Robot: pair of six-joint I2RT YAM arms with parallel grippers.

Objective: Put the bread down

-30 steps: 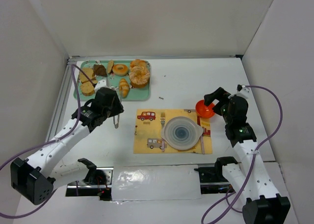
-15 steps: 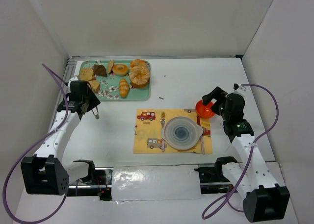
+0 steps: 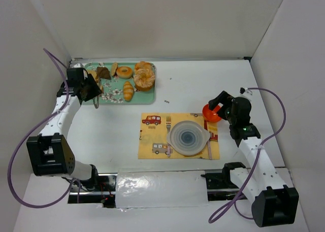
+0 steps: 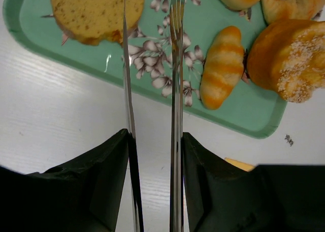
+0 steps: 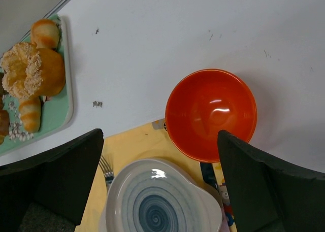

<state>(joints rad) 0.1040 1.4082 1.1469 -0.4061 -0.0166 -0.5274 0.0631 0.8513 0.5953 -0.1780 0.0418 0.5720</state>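
Note:
A tan bread slice (image 4: 94, 11) with a darker crust lies at the left end of the green tray (image 4: 152, 54). My left gripper (image 4: 154, 140) is shut on metal tongs (image 4: 175, 64) whose two blades reach over the tray, the left blade across the slice's edge. In the top view the left gripper (image 3: 87, 90) sits over the tray's left end (image 3: 114, 95) and hides most of the slices there. My right gripper (image 5: 162, 151) is open and empty above the orange bowl (image 5: 210, 112) and the round plate (image 5: 117, 191).
A small croissant (image 4: 222, 67), a sugared bun (image 4: 284, 54) and other pastries fill the tray. The plate (image 3: 175, 140) sits on a yellow placemat (image 3: 152, 140) with a fork (image 3: 168, 123). The orange bowl (image 3: 210, 114) stands at the mat's far right corner. Walls close in on both sides.
My left arm has swung left and back from the table's middle-left to the tray's left end, carrying the tongs. The right arm has barely moved.

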